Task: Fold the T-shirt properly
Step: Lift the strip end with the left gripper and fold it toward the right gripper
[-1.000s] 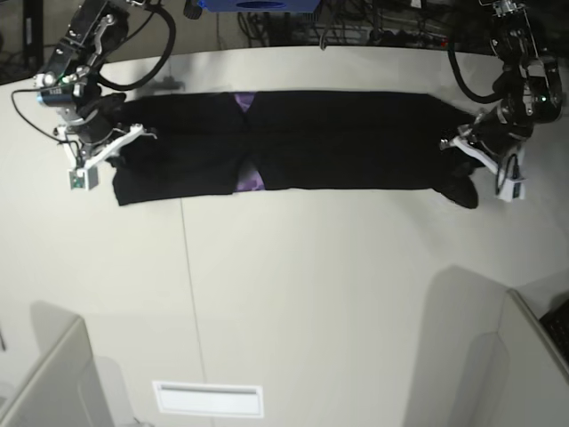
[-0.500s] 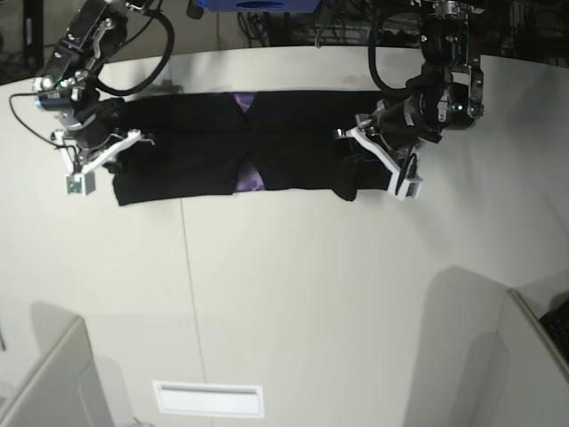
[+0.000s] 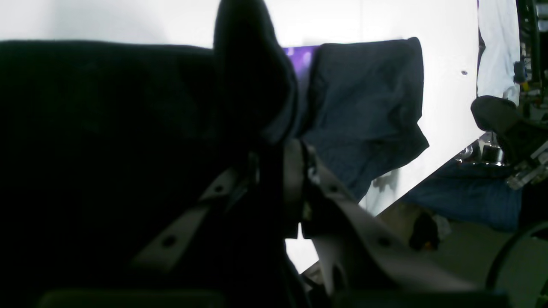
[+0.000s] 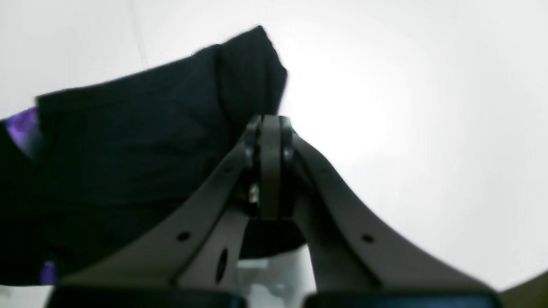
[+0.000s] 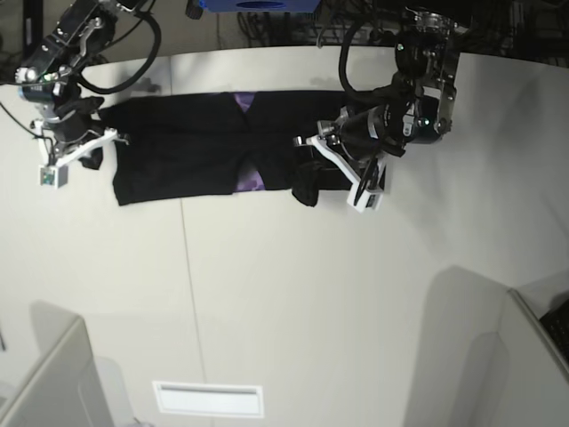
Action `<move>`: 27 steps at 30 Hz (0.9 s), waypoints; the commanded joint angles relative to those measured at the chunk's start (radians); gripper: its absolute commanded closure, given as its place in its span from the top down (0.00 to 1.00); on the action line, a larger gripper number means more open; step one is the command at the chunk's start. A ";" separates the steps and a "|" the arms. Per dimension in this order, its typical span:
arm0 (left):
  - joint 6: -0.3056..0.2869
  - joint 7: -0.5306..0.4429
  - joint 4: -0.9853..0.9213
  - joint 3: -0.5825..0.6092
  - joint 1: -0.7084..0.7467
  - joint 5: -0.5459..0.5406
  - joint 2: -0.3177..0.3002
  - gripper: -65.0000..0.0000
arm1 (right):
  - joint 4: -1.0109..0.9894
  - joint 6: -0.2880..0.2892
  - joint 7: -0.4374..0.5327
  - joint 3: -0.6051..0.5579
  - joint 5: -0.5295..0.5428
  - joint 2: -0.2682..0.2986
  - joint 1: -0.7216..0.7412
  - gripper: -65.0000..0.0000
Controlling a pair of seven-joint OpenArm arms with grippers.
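Because each tool pinches one end, your left tool and right tool hold up just the ends of the black T-shirt lying on the white surface for folding.

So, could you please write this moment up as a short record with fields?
garment: black T-shirt, a long band on the white table
print: purple patches at the middle
left gripper: shut on the T-shirt's end, holding it over the band near the middle
right gripper: shut on the T-shirt's other end
fold: partly made
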 commanded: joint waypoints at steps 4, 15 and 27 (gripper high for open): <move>-0.004 -0.010 -0.035 -0.001 -0.017 -0.016 0.020 0.00 | 0.019 0.003 0.016 0.003 0.103 0.015 0.000 0.00; -0.004 -0.048 -0.057 0.002 -0.017 -0.016 0.020 0.00 | 0.017 0.002 0.016 0.003 0.117 0.015 0.002 0.00; -0.004 -0.051 -0.057 0.055 -0.045 -0.016 0.020 0.00 | 0.017 0.002 0.016 0.003 0.117 0.015 0.000 0.00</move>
